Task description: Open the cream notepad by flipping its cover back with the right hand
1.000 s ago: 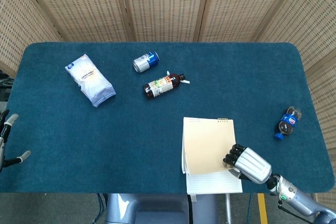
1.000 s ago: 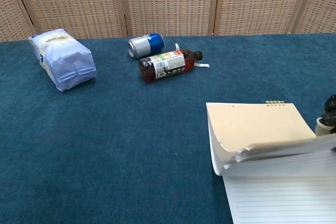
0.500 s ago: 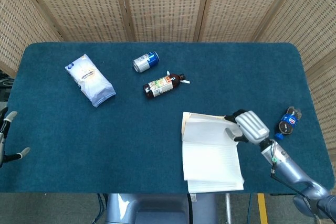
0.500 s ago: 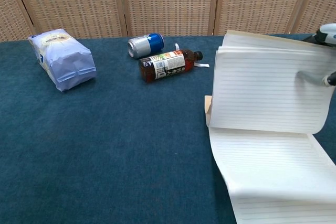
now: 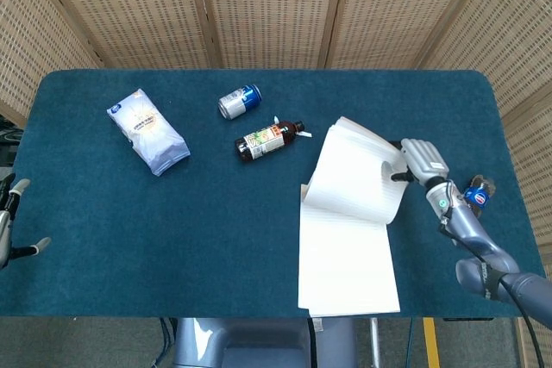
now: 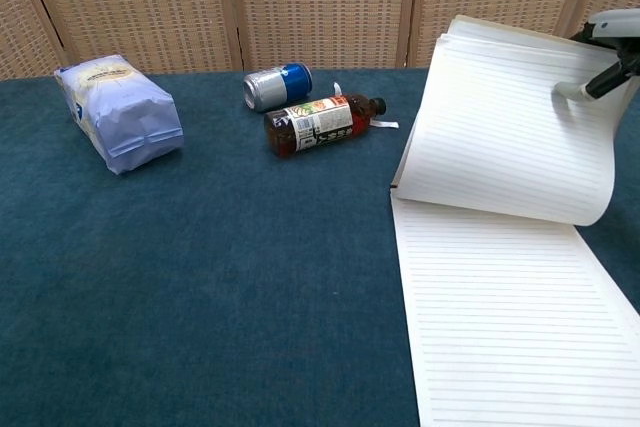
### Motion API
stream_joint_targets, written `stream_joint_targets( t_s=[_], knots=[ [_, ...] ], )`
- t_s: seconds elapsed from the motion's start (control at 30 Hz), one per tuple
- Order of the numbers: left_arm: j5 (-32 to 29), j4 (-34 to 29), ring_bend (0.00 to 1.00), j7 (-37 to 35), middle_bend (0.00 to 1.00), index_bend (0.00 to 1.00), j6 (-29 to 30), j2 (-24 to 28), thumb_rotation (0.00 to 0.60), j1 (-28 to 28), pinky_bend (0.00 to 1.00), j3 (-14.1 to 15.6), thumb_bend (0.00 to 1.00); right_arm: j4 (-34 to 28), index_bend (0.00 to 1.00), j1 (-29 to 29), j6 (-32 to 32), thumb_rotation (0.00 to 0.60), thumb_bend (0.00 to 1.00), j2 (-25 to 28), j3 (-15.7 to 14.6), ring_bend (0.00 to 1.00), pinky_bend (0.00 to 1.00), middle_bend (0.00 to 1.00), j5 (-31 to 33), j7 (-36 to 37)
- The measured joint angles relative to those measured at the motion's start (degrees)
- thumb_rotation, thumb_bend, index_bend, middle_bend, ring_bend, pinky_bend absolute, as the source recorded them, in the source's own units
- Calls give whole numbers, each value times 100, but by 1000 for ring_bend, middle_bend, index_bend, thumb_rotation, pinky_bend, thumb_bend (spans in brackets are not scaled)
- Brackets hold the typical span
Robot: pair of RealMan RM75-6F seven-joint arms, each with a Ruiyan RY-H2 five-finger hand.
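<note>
The cream notepad (image 5: 349, 256) (image 6: 510, 317) lies at the table's near right, with a lined page showing flat. Its cover and a stack of pages (image 5: 355, 178) (image 6: 510, 137) are lifted and curl back toward the far side. My right hand (image 5: 421, 161) (image 6: 605, 42) holds the far right edge of that lifted stack, thumb on the lined side. My left hand (image 5: 9, 221) hangs off the table's left edge with its fingers apart and nothing in them.
A brown bottle (image 5: 269, 140) (image 6: 320, 122) and a blue-and-silver can (image 5: 239, 101) (image 6: 277, 85) lie just left of the lifted pages. A white bag (image 5: 148, 131) (image 6: 120, 112) lies far left. A small blue bottle (image 5: 476, 196) lies right of my right arm.
My right hand has carried the cover and pages up from the notepad's near edge and back toward the far side. The left hand has barely moved.
</note>
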Motion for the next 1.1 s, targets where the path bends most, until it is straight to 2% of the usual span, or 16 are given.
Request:
stream_joint_targets(
  t_s=[0.17,0.37,0.47,0.53,0.57,0.6,0.63,0.67,0.7,0.73,0.8,0.9,1.1],
  knots=[
    [-151,46,0,67,0,0,-81,-42,600,-46,0,-32,0,778,679,272,-439,600,620,-397,235,529,392,608,634,-357],
    [-263,138,0,131,0,0,-154,-112,600,-112,0,-71,0,1518,679,530,-717,600,617,-760,410,529,393,603,955,-693],
    [-224,147,0,116,0,0,-157,-123,600,-132,0,-70,0,1949,679,643,-886,600,573,-969,437,518,393,569,1048,-842],
    [-154,144,0,87,0,0,-101,-121,600,-124,0,-62,0,2258,668,721,-1051,600,528,-1133,455,472,393,516,1073,-895],
    [-119,140,0,69,0,0,-73,-119,600,-118,0,-57,0,2381,608,751,-1108,600,439,-1205,463,402,381,437,1069,-905],
    [-86,135,0,52,0,0,-44,-116,600,-111,0,-51,0,2498,470,778,-1154,600,294,-1276,470,275,328,300,1056,-910],
    [-52,127,0,36,0,0,-12,-112,600,-102,0,-43,0,2644,343,811,-1205,600,190,-1368,475,185,276,201,1017,-911],
    [-35,122,0,29,0,0,6,-108,600,-96,0,-37,0,2743,161,831,-1237,600,62,-1437,479,70,183,77,971,-905],
    [-24,120,0,21,0,0,15,-106,600,-92,0,-32,0,2831,43,849,-1269,600,5,-1505,486,7,98,9,916,-886],
    [-24,119,0,11,0,0,15,-105,600,-89,0,-28,0,2912,7,866,-1307,600,0,-1573,505,0,59,0,849,-833],
    [-33,124,0,0,0,0,8,-101,600,-89,0,-27,0,2978,0,879,-1314,600,0,-1636,546,0,3,0,789,-724],
    [-38,133,0,-30,0,0,4,-91,600,-89,0,-28,0,3080,0,874,-1098,600,0,-1736,597,0,0,0,633,-620],
    [39,120,0,-157,0,0,102,-51,600,-49,0,-28,0,3266,0,802,-56,600,0,-1883,703,0,0,0,227,-447]
  ],
)
